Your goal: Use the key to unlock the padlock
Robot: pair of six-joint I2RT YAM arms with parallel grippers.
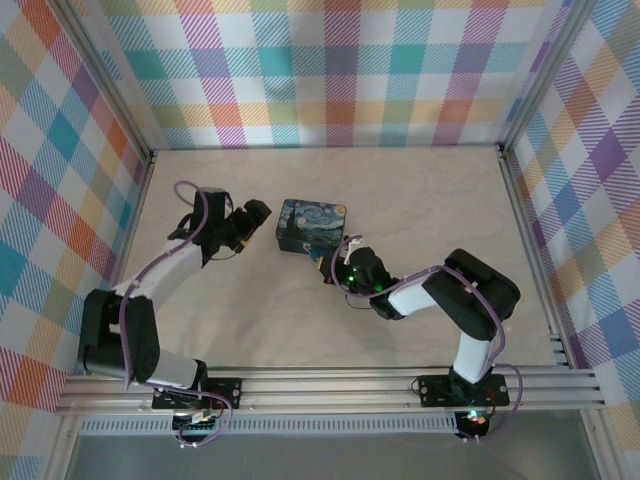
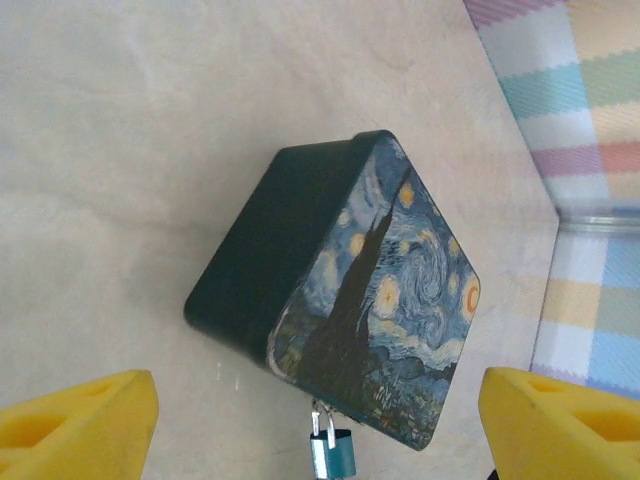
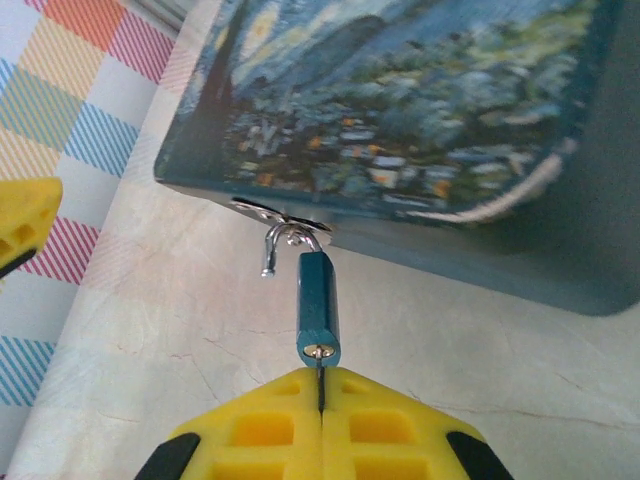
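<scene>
Both arm bases sit at the near edge of the table (image 1: 440, 200), the left arm reaching up the left side and the right arm bending in from the right. Closest in, the right gripper (image 1: 333, 268) lies low over the middle of the table, just on the near side of the box (image 1: 312, 228). In the right wrist view its yellow fingers (image 3: 260, 430) are pressed together, pinching the key (image 3: 320, 376), a thin dark sliver whose tip sits in the keyhole in the bottom end of the padlock (image 3: 318, 305). The padlock hangs by its silvery shackle (image 3: 283, 243) from the metal latch (image 3: 268, 212) on the box's near side (one leg of the shackle ends in the open air beside the blue body, not inside it). The box, painted with a swirling night sky, rests flat around the middle of the table, well away from every corner and somewhat closer to the far edge than the near one. Just beside its left side is the left gripper (image 1: 250, 222), apart from the box, its jaws spread wide. In the left wrist view its yellow fingers (image 2: 85, 425) frame the box, with the padlock (image 2: 333, 452) dangling at the lower edge. Beyond the far edge rises the plaid wall (image 1: 330, 70).
</scene>
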